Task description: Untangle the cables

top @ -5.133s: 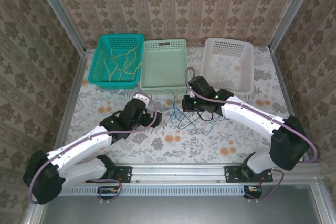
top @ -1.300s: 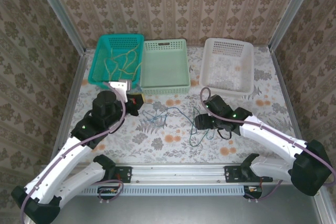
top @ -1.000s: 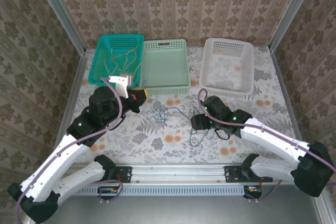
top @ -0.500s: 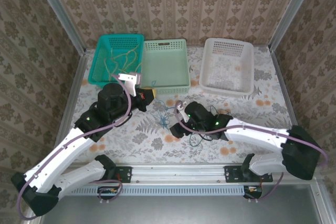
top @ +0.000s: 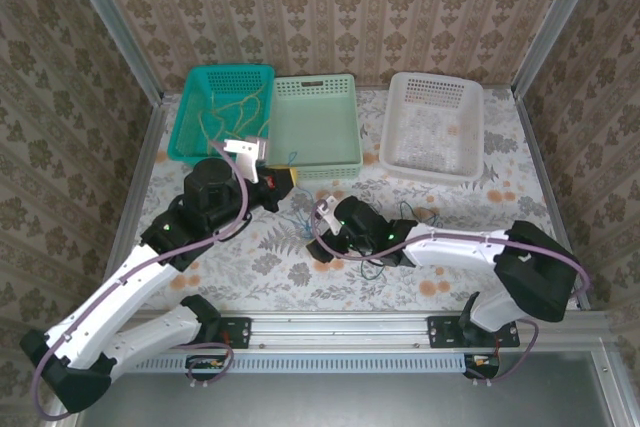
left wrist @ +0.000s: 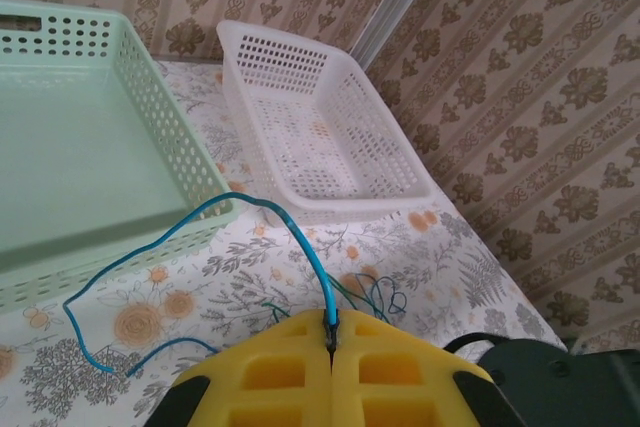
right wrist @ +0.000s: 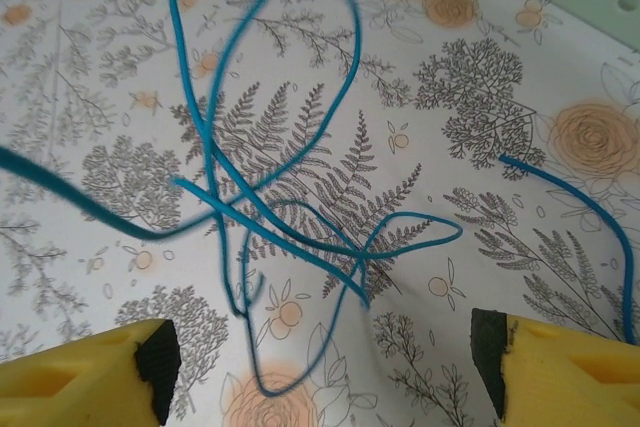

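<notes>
Left wrist view: left hand [left wrist: 330,335] closed, its yellow fingers [left wrist: 270,372] pressed together and pinching a blue cable [left wrist: 300,239]. The cable arcs up to mid-frame, then loops down to lower left over the floral table [left wrist: 420,257]. Mint basket [left wrist: 150,117] at left, white basket [left wrist: 290,32] upper centre.

Right wrist view: right hand [right wrist: 325,362] open, jaws wide, one yellow fingertip [right wrist: 80,382] at each bottom corner, gripping nothing. Blue tangle [right wrist: 265,212] sits mid-frame just ahead of it.

Top external: left hand at centre left, near the mint basket's near rim. Right hand at centre, low over the table, with loose strands [top: 378,265] just right of it. Yellow cables [top: 235,117] lie in the teal basket [top: 185,122], upper left.
</notes>
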You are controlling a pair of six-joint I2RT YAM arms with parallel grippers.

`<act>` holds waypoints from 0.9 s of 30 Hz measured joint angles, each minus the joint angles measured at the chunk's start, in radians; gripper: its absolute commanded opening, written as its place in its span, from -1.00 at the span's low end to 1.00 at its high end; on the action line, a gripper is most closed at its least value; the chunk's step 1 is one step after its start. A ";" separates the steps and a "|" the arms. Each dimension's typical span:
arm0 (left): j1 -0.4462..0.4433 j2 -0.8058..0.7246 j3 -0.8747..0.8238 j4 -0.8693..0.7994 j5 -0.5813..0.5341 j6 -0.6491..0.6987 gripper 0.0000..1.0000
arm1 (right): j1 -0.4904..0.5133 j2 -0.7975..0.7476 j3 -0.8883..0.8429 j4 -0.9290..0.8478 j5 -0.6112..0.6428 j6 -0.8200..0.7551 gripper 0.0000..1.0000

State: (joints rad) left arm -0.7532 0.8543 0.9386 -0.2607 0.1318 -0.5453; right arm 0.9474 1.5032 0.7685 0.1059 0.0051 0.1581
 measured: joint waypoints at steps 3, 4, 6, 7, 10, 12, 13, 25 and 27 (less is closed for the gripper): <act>0.000 -0.019 0.000 0.000 0.000 -0.002 -1.00 | 0.000 0.056 0.019 0.018 -0.003 -0.010 0.34; 0.001 -0.026 0.000 0.000 -0.001 -0.002 -1.00 | 0.000 0.070 0.022 0.024 -0.003 -0.013 0.27; 0.002 -0.041 0.000 0.000 -0.001 -0.002 -1.00 | 0.000 0.082 0.022 0.027 -0.003 -0.014 0.12; 0.003 -0.047 0.000 0.000 -0.001 -0.002 -1.00 | 0.000 0.082 0.022 0.029 -0.003 -0.014 0.02; 0.010 -0.062 0.000 0.001 0.000 -0.007 -1.00 | 0.000 0.080 0.022 0.075 -0.002 -0.024 -0.34; 0.015 -0.064 0.000 0.007 0.000 -0.013 -1.00 | 0.000 0.078 0.022 0.094 -0.001 -0.029 -0.61; 0.015 -0.064 0.000 0.008 0.000 -0.013 -1.00 | 0.000 0.076 0.022 0.098 0.001 -0.030 -0.69; 0.163 -0.102 0.034 -0.098 -0.007 0.014 -1.00 | -0.002 -0.064 -0.048 0.005 0.044 -0.030 -0.81; 0.200 -0.103 0.052 -0.114 -0.004 0.022 -1.00 | -0.007 -0.124 -0.077 -0.030 0.047 -0.032 -0.76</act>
State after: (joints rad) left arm -0.5533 0.7513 0.9909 -0.3752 0.1280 -0.5232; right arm 0.9401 1.3796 0.6918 0.0761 0.0525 0.1265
